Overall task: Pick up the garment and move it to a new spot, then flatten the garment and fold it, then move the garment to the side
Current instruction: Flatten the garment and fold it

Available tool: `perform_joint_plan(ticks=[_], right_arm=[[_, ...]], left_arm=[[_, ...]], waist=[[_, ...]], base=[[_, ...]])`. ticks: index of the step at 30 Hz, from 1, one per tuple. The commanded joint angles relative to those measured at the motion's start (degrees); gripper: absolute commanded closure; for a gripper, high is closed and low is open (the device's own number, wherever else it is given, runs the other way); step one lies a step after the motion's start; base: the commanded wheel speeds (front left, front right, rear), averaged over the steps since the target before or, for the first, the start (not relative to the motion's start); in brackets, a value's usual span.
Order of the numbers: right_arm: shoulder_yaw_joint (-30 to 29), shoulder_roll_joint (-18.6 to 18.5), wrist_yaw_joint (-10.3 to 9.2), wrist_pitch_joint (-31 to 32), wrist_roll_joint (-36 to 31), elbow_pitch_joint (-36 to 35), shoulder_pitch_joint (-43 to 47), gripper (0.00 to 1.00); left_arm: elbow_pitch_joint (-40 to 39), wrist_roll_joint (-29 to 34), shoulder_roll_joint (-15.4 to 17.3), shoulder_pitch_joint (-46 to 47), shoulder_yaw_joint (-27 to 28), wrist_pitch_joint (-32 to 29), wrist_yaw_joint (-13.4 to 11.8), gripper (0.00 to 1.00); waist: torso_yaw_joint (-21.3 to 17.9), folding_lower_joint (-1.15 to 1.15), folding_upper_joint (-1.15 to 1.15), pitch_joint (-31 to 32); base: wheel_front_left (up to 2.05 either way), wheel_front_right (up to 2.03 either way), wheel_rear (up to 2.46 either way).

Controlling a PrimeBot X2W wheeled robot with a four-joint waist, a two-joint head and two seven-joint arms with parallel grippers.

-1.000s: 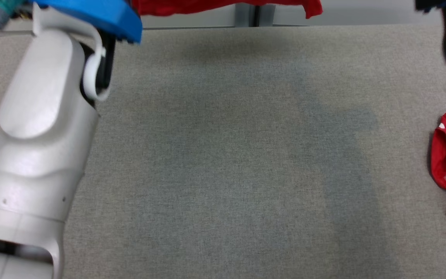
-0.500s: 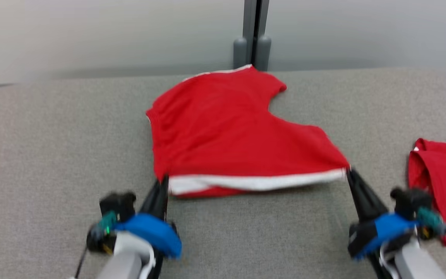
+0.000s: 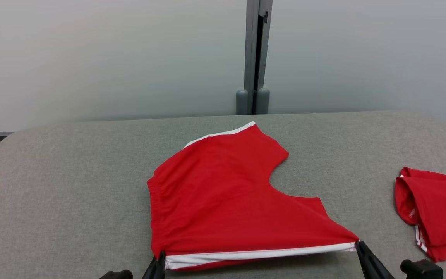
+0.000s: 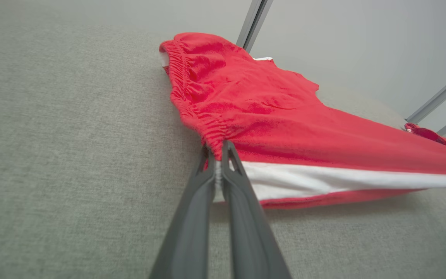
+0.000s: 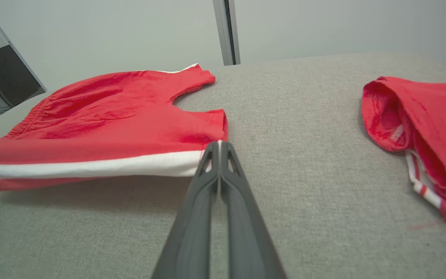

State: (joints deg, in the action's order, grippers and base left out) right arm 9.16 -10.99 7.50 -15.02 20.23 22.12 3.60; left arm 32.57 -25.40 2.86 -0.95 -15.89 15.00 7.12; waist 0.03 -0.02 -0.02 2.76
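A pair of red shorts [image 3: 227,201] with a white side stripe lies spread on the grey table [image 3: 72,186], its near edge stretched taut and slightly raised. My left gripper [image 3: 160,259] is shut on the near left corner at the elastic waistband [image 4: 218,155]. My right gripper [image 3: 359,245] is shut on the near right corner at the leg hem [image 5: 218,145]. The shorts [image 4: 285,116] run away from both grippers toward the wall, and the shorts [image 5: 110,116] rest flat on the cloth farther back.
A second red garment [image 3: 436,209], folded with a striped trim, lies at the table's right edge [image 5: 420,128]. A pale wall with a grey post [image 3: 254,58] stands behind the table. Bare table surface lies left of the shorts.
The head camera has tilted up, so the whole scene shifted down the picture. Both grippers keep hold of the shorts' near corners; the near edge now looks tauter than half a second ago.
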Motion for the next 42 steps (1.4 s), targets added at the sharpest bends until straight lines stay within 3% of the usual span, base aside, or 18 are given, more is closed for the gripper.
perform_joint_plan(ticks=[1, 10, 25, 35, 36, 37, 42], right_arm=[[-0.4, 0.0, -0.01, -0.2, 0.0, -0.5, 0.5, 1.00], [-0.4, -0.8, 0.00, -0.2, -2.0, -0.3, -11.0, 1.00], [6.1, -7.7, 0.00, -0.2, -6.1, 18.9, -50.3, 1.00], [7.1, -9.7, 0.00, -0.2, -10.7, 27.3, -64.2, 1.00], [7.1, -9.4, 0.00, -0.2, -10.9, 28.3, -64.7, 0.55], [6.7, -8.8, 0.00, -0.2, -10.2, 29.5, -64.8, 0.00], [6.7, -7.9, 0.00, -0.2, -8.4, 30.6, -65.1, 0.00]], left_arm=[[-0.3, 0.4, 0.2, -0.4, 0.3, 0.2, 0.3, 1.00], [-7.1, -2.3, 0.1, 6.3, -2.6, 0.2, -0.4, 1.00], [-5.5, -10.3, 0.0, 31.1, -9.0, 0.2, -10.3, 1.00], [-5.1, -15.9, 0.0, 40.2, -14.4, 0.2, -14.2, 1.00], [-4.9, -16.6, 0.0, 40.4, -15.2, 0.2, -14.6, 0.50], [-4.7, -17.2, 0.0, 40.7, -15.7, 0.2, -15.0, 0.00], [-3.6, -17.3, 0.0, 40.3, -15.8, 0.3, -17.2, 0.00]], waist=[[0.1, 0.02, 0.02, 0.0], [3.9, 0.02, 0.02, -4.1], [13.0, 0.02, 0.02, -23.3], [15.9, 0.02, 0.02, -31.3], [15.8, 0.02, 0.02, -31.6], [15.8, 0.02, 0.02, -31.8], [14.8, 0.02, 0.02, -31.9]], base=[[0.00, 0.00, 0.00], [0.00, 0.00, 0.00], [0.00, 0.00, 0.00], [0.00, 0.00, 0.00], [0.00, 0.00, 0.00], [0.00, 0.00, 0.00], [0.00, 0.00, 0.00]])
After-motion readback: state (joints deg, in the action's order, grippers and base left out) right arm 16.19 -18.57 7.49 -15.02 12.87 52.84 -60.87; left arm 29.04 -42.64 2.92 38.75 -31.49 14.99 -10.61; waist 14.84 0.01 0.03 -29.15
